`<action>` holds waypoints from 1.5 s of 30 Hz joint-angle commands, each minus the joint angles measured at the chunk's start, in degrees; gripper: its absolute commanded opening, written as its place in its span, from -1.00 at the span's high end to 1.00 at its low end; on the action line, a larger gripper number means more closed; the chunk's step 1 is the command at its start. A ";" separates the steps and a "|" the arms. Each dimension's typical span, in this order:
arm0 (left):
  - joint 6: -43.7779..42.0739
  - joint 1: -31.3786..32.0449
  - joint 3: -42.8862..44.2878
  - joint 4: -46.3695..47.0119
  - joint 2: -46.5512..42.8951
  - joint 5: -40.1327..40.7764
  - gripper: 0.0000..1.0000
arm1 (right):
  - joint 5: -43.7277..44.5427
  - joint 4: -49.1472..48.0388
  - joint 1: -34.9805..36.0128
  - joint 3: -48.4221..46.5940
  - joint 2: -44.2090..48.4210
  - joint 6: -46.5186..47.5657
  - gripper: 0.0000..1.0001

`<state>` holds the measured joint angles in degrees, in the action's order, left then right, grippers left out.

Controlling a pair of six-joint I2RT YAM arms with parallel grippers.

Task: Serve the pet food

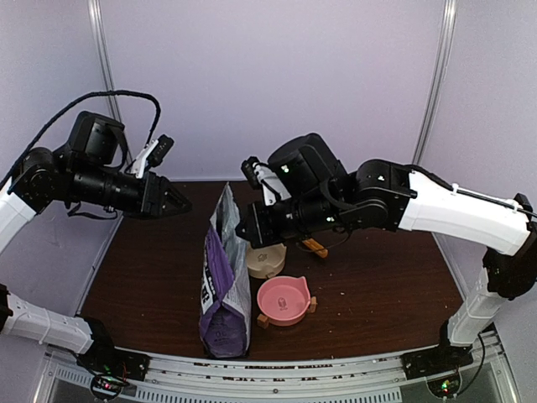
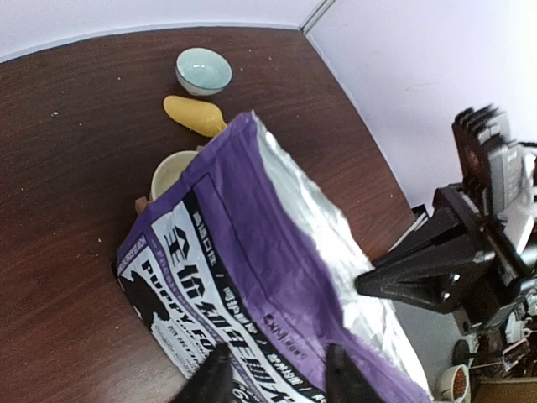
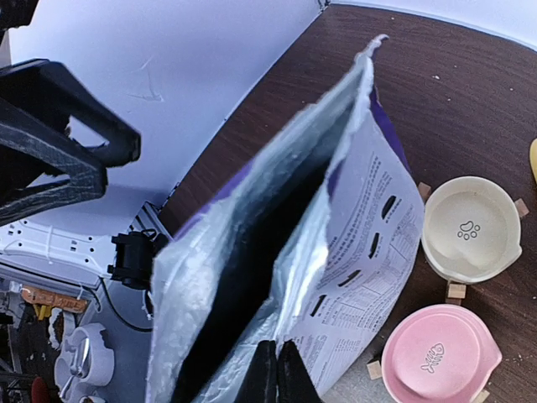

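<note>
Right hand (image 3: 277, 374) pinches bag (image 3: 369, 227) over brown table (image 3: 453, 101).

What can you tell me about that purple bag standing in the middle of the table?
The bag is a purple-and-white printed pouch with a silvery foil lining. It stands upright on the table, beside the pink bowl and the cream bowl. Its ragged top gapes open, and the inside looks dark, so its contents are hidden. The right arm's jaws pinch one lip of the mouth.
</note>
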<state>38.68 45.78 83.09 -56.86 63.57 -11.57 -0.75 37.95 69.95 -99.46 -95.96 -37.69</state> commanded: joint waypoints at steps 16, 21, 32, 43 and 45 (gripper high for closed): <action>-1.44 2.67 9.50 -3.04 11.50 -8.36 -0.89 | -6.17 -5.97 0.45 -1.64 0.47 1.31 1.00; -1.59 3.60 7.14 -5.93 11.69 -5.77 -0.88 | -5.54 -5.46 0.60 -1.24 0.82 1.66 1.00; -1.61 3.80 5.60 -8.21 10.38 -1.46 0.22 | -1.85 -3.27 0.68 -1.32 1.55 2.15 1.00; -1.20 3.79 8.97 -9.88 8.85 3.83 1.00 | 7.42 2.07 0.71 -0.77 2.64 0.76 1.00; -1.16 3.79 10.28 -10.31 8.85 4.50 1.00 | 9.63 2.57 0.70 -0.14 3.23 0.27 1.00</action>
<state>37.82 49.93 89.82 -65.76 73.78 -12.38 2.22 38.09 70.37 -99.39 -95.79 -36.42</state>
